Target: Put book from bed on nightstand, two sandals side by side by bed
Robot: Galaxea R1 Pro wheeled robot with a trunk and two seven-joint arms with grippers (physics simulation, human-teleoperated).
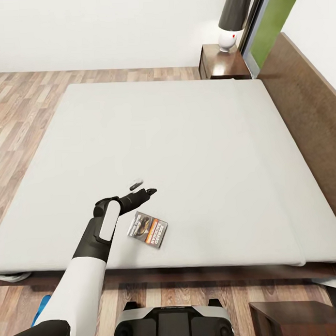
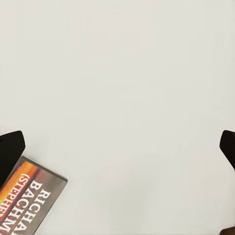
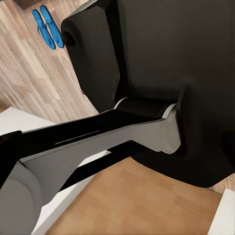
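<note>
Head view: we find the book (image 1: 148, 229) lying flat on the bed (image 1: 196, 152), near its side edge closest to us, just beside and under our left arm. Its orange band carries white lettering, too small to read from here. Left wrist view cuts the book (image 2: 30, 203) at the frame edge; we read "RICHA", "BACHM" and "(STEPHE" before the crop. The left claw (image 1: 142, 188) hovers over the mattress just past the book, fingers spread wide, holding nothing; one fingertip (image 2: 11, 149) shows dark at the frame's side, touching the book's corner or just over it, we cannot tell. Right wrist view looks onto dark robot body; the right claw's state we cannot tell. Both blue sandals (image 3: 47, 28) lie together on the wood floor (image 3: 34, 73). A nightstand (image 1: 223, 63) stands by the headboard, carrying a lamp (image 1: 232, 21), its top cropped.
</note>
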